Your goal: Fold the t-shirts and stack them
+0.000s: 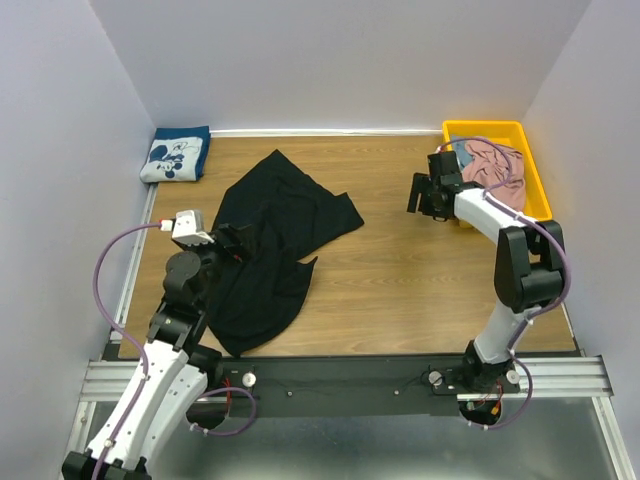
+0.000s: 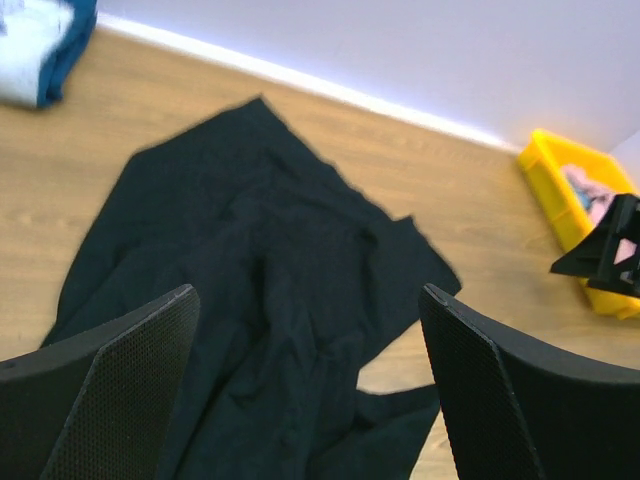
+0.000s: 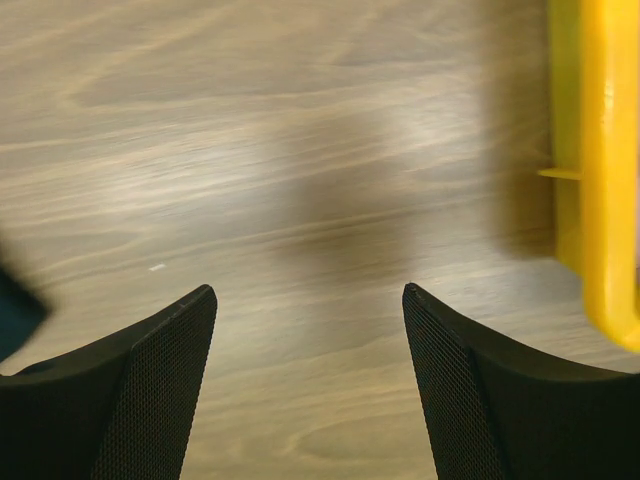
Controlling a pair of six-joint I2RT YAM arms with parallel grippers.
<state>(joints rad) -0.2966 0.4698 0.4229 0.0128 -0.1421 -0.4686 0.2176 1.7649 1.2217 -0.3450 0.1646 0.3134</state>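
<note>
Wood table [image 3: 300,150], yellow bin [image 3: 600,200] before wide right claw [image 3: 309,290]; black t-shirt [image 2: 260,250] before wide left claw [image 2: 308,290].

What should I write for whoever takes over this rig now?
The left gripper is open, empty, over the black t-shirt, which lies unfolded on the table.
The right gripper is open, empty, beside the yellow bin.
Done: the navy mouse-print t-shirt, folded, far left corner.
The pink t-shirt is bunched in the bin.
To do: fold black, pink and the blue one in the bin, stack all four.
</note>
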